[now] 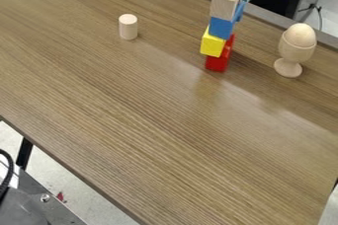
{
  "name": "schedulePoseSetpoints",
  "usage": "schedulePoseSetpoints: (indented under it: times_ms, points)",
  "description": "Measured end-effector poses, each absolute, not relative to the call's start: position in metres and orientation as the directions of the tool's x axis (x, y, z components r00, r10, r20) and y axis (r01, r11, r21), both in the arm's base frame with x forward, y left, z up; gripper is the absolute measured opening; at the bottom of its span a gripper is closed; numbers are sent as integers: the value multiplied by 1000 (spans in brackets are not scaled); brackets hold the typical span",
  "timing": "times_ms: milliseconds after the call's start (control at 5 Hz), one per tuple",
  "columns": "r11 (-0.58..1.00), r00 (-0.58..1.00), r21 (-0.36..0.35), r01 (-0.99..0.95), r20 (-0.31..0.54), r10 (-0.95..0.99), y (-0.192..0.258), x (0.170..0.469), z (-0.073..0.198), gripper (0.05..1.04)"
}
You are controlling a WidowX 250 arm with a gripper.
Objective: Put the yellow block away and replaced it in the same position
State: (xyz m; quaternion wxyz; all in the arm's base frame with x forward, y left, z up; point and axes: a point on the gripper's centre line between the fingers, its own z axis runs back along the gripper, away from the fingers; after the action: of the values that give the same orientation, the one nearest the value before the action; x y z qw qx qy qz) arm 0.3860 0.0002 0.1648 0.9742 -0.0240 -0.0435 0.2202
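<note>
Since a blue wooden block (221, 28) tops the yellow wooden cube (212, 44), removal likely comes first, eased level; you can't tell gripper opening or hold.

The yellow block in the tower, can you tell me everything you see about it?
The yellow block is bright and plain, with flat faces and straight edges, and may be painted wood. It is second from the bottom in the tower: it sits on the red block, and the blue block rests on top of it. It pokes out a little past the red one, toward the picture's left.
</note>
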Motion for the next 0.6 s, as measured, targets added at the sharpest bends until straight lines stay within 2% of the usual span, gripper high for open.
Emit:
schedulePoseSetpoints:
  times_ms: [600]
  points:
    - [904,903,-57,-423,55,426,0,382,153,596]
